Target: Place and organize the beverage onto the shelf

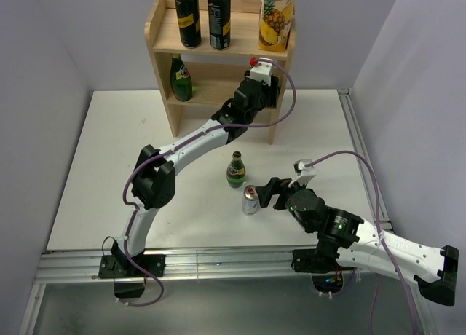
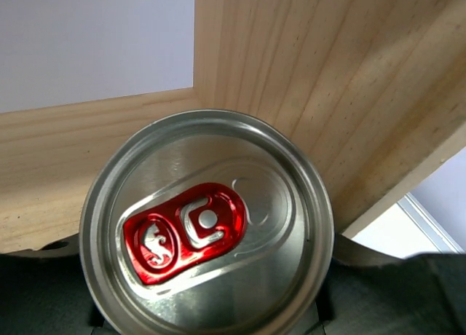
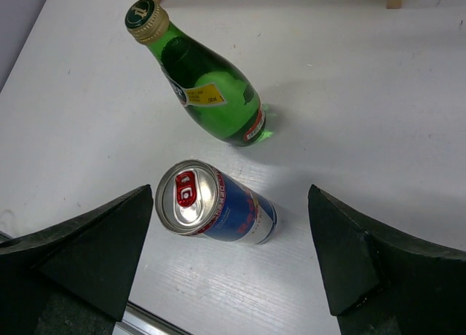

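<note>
Over at the shelf (image 1: 162,44), lower tier, the left fingers (image 2: 36,291) are clamped on a silver-topped can (image 2: 207,229); can't really tell if it's resting on the board. Meanwhile the right fingers (image 3: 87,255) are spread wide short of a blue-and-silver can (image 3: 226,211) on the table (image 1: 109,167), with a green bottle (image 3: 211,95) just beside it.

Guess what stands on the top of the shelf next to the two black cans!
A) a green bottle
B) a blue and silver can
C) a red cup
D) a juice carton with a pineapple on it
D: the juice carton, with a pineapple printed on it, stands upright on the top tier of the shelf, just to the right of the black cans.
</note>
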Tool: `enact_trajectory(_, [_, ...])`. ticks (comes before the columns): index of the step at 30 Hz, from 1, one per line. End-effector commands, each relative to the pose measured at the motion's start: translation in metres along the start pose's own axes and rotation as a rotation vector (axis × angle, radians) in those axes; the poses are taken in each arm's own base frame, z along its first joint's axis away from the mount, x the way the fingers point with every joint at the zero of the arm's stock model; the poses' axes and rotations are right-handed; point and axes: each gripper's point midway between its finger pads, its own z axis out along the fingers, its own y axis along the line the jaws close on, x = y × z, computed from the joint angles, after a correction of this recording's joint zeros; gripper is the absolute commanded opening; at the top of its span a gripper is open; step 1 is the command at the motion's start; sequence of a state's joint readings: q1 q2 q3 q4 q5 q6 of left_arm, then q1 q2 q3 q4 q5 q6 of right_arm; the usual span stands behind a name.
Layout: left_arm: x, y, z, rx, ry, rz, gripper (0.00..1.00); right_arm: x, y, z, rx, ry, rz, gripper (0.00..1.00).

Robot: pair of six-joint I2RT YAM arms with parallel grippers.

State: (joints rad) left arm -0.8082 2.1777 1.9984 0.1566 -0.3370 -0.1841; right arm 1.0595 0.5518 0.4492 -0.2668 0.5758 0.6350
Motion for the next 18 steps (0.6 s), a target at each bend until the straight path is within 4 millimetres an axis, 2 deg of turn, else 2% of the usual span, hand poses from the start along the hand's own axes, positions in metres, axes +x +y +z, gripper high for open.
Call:
enact_trajectory(1, [-0.0488, -0.0062, 0.0009, 0.021, -0.137, -0.064, 0.48, -0.0032, -0.0012, 0.0022, 0.011, -0.022, 0.018, 0.94])
enact_trajectory(3, [-0.0468, -0.0044, 0.0007, 0.018, -0.133, -0.061, 0.61, -0.0030, -0.0010, 0.0024, 0.009, -0.020, 0.019, 0.94])
enact_trajectory(6, [-0.0482, -0.0019, -0.0007, 0.006, -0.138, -0.062, 0.71, -0.0022, -0.0008, 0.0027, 0.009, -0.018, 0.021, 0.94])
enact_trajectory(18, [-0.0455, 0.0002, -0.0029, 0.001, -0.136, -0.059, 0.73, -0.0026, 0.0001, 0.0027, 0.008, -0.018, 0.021, 0.94])
